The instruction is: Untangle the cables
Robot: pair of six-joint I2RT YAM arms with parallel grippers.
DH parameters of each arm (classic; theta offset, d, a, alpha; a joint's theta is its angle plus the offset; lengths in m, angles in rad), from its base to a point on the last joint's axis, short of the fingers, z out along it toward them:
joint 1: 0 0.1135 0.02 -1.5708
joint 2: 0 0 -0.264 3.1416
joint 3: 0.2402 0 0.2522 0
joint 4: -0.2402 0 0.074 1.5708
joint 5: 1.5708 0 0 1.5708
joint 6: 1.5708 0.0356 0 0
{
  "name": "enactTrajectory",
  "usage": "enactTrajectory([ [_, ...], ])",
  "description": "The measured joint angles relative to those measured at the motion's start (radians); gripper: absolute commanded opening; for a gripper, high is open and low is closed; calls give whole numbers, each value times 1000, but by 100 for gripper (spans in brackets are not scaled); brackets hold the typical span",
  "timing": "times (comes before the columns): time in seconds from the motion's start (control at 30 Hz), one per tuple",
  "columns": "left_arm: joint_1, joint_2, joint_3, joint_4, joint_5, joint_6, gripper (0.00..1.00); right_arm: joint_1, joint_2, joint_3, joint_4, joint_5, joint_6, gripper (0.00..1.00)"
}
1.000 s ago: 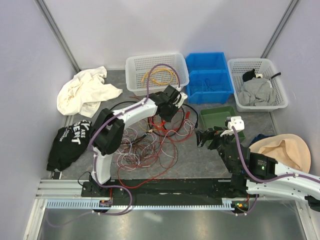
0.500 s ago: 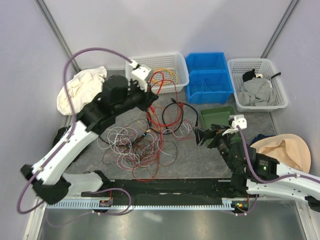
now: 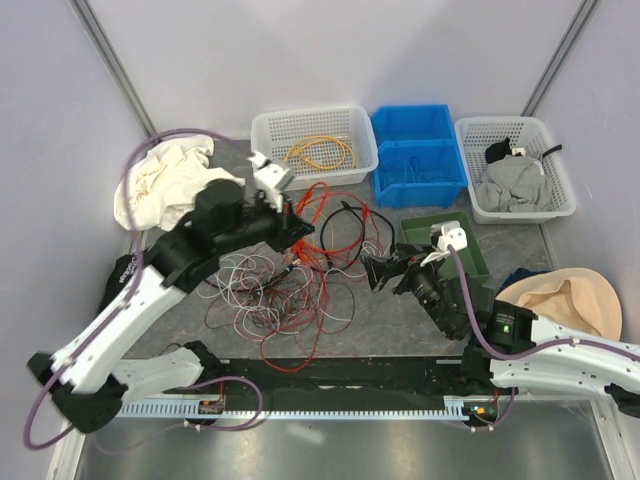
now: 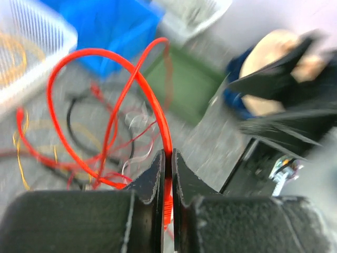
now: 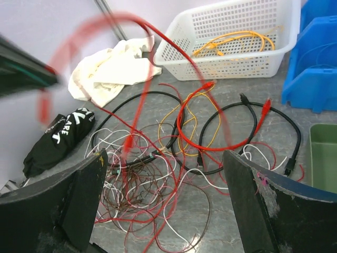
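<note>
Pulling one red cable [image 4: 105,58] out of the tangle, judged as the step in hand. Left gripper [image 4: 166,158] all but shut, pinching that cable. Right gripper [image 3: 375,272] wide open, holding nothing, aimed at the pile. Cables [image 3: 290,290] heaped mid-worktop [image 3: 400,325], between the arms, near side of white basket [image 3: 270,160]. Red cable arched up from pile into left gripper, long axis roughly left-right in top view, curved, far end unclear. Next, probably: bring cable to right gripper, which closes on it as left opens.

Red, black, white, yellow cables [image 3: 296,296]; white lattice basket [image 3: 313,113]; blue bins [image 3: 420,188]; green tray [image 3: 424,233]
</note>
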State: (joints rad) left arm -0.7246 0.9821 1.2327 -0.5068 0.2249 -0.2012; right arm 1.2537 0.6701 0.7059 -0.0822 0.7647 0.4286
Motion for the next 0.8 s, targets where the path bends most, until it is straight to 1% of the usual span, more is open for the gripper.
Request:
enactTrajectory([
  [0.07, 7, 75, -5, -23, 10, -3, 2, 0, 12, 4, 14, -2, -3, 98],
  [0.13, 10, 148, -53, -22, 27, -11, 2, 0, 25, 5, 21, -3, -6, 98],
  [0.2, 11, 172, -112, -55, 65, -17, 2, 0, 35, 5, 21, -4, -6, 98],
  [0.27, 11, 154, -121, -83, 97, -21, 2, 0, 40, 5, 21, -4, -6, 98],
  [0.47, 11, 3, -74, -29, 106, -23, 2, 0, 41, 17, 22, -2, -12, 98],
  [0.6, 12, 3, -53, 9, 154, -25, 2, 0, 51, 18, 23, -3, -7, 98],
  [0.8, 13, 8, -92, 42, 174, -31, 2, 0, 88, 18, 46, -28, -10, 98],
])
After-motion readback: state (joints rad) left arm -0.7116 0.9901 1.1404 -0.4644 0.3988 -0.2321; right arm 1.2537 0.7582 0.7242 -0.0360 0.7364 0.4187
